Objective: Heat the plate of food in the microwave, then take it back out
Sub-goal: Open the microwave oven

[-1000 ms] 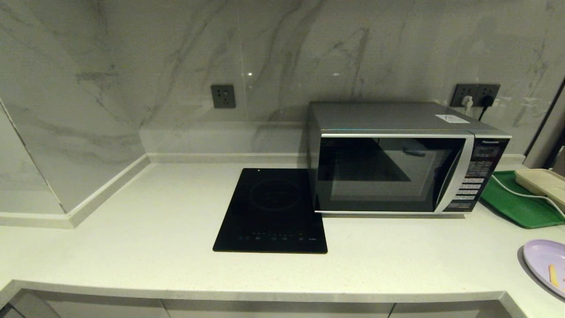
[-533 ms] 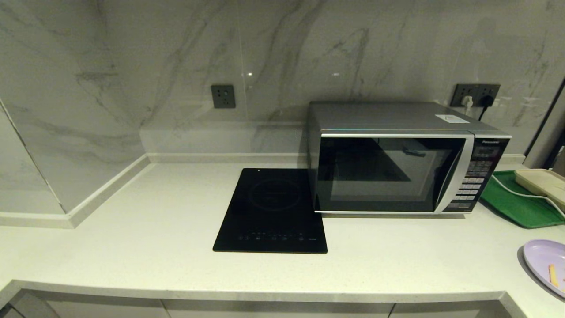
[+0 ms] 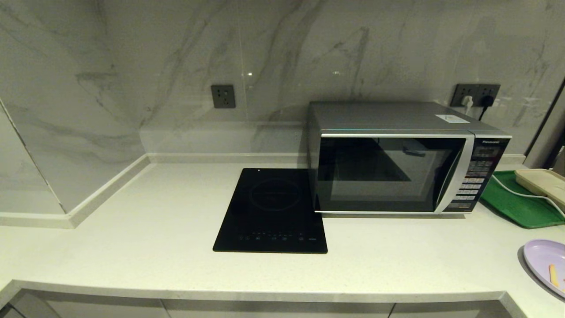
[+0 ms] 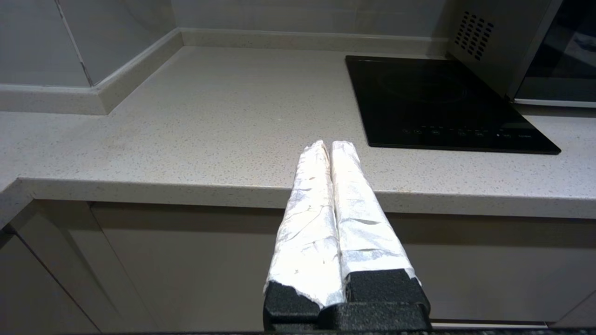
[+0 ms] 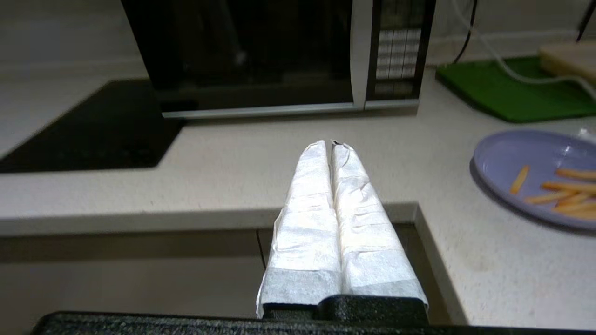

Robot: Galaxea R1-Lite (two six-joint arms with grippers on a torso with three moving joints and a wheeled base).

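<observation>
With both our grippers, left gripper (image 4: 329, 145) and right gripper (image 5: 329, 144), pressed together, the microwave (image 5: 260, 51) ahead is closed; reaching sideways could knock the plate of food (image 5: 526, 163) off its counter edge.

The plate of food (image 3: 545, 265) runs off the head view's edge, so only part of its rim and one fry show there. In the right wrist view it lies beside the right end effector (image 5: 331, 143) and is cut off too, with the fries (image 5: 563, 188) blurred. Ahead of that end effector, the microwave (image 5: 260, 56) loses its top to the picture's edge, and its button panel (image 5: 393, 51) is too blurred to read. The green tray (image 3: 516, 201) and the beige tray (image 3: 542, 182) are both cut off. Neither end effector shows in the head view.
</observation>
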